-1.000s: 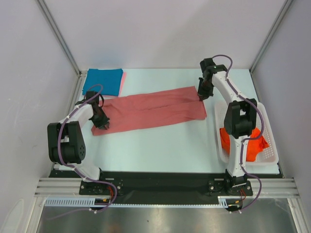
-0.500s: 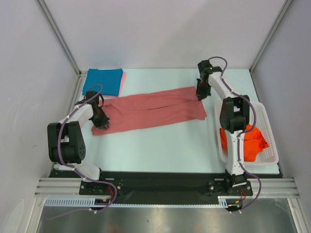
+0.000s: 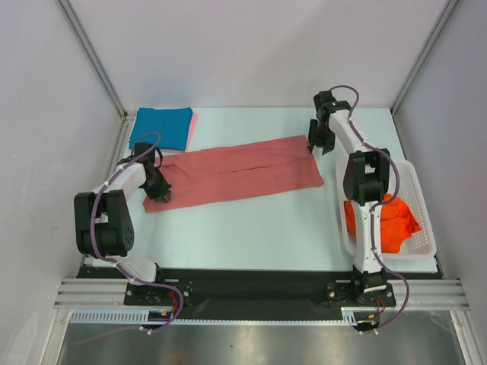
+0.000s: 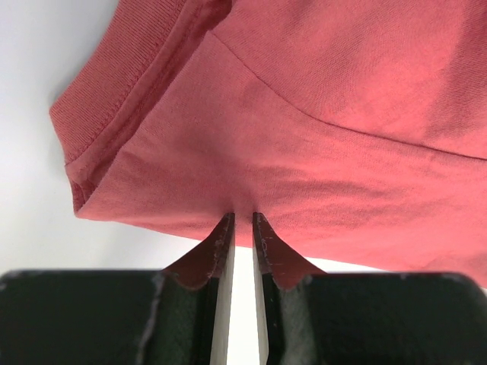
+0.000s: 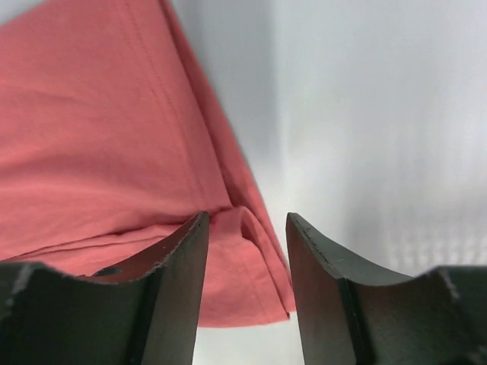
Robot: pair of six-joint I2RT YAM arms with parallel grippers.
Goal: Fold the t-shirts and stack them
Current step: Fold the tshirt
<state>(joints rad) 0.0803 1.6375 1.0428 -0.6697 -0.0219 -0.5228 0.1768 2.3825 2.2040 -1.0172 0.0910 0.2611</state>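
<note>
The right tool has parted its jaws and let go of the salmon-red t-shirt; the far right corner it pinched a second ago now seems to lie flat; the split there has closed.

The left white-and-black jointed arm rises from its base at seven o'clock in the overhead view. Its elbow is folded back and its forearm reaches toward nine o'clock. Its black two-finger left gripper points down, jaws almost together, just over the edge of the dusty salmon-red cloth t-shirt. The right white-and-black jointed arm stretches from five o'clock nearly straight out to one o'clock, its wrist tipped downward. The black two-finger right gripper has its jaws standing apart, clamping nothing.
</note>
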